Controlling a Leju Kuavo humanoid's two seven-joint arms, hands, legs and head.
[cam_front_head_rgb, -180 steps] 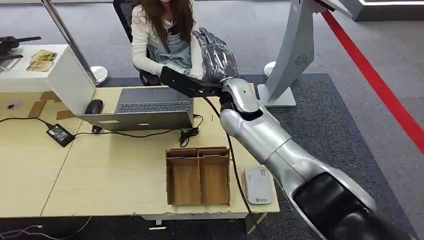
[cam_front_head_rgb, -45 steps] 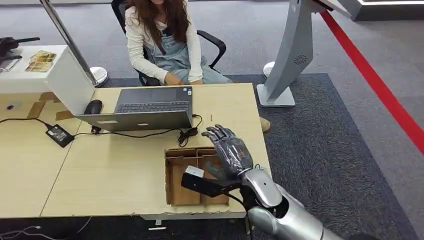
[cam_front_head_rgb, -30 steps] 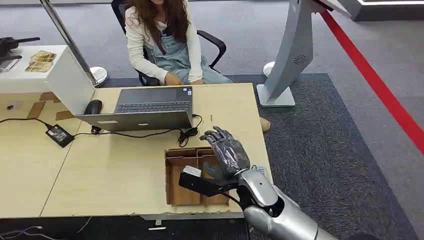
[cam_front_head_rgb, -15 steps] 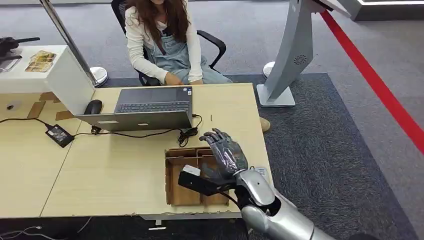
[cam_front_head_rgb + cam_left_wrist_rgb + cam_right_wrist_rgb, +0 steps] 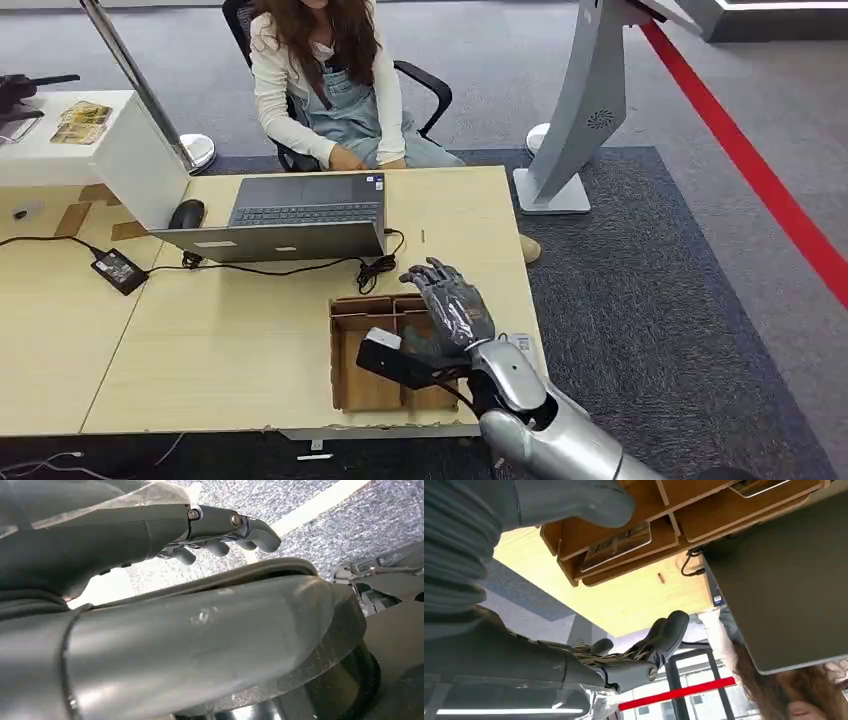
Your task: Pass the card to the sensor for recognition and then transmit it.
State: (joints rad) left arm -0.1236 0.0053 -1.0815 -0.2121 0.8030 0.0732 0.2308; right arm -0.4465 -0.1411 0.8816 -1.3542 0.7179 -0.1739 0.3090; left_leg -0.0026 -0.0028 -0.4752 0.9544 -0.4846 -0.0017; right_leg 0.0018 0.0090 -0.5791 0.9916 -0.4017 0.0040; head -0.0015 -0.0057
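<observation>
Brownish, patterned cards are noted lying flat in 2 compartments of the cardboard tray point(image 5: 574, 575). Which of the 4 compartments these are cannot be told from the head view, where the cards are hidden.

Right hand point(image 5: 455, 305) is held over the far part of the tray point(image 5: 337, 360) with its fingers spread; nothing is grasped. Left hand point(image 5: 215, 527) is seen with fingers loosely extended over carpet, nothing in them.

Progress, as judged: the card is not yet picked up, so 3 steps are left: grasping, presenting to the sensor, and handing over.

A small white device point(image 5: 521, 343), taken to be the sensor, is seen just beside the tray on the table point(image 5: 220, 340), largely covered by the right forearm. A person point(image 5: 330, 80) is seated at the far side, behind an open laptop point(image 5: 290, 215); a mouse point(image 5: 187, 212) and a power adapter point(image 5: 120, 268) lie well apart to the left.

Likely hindrances: the tray walls and divider close around the flat cards.
</observation>
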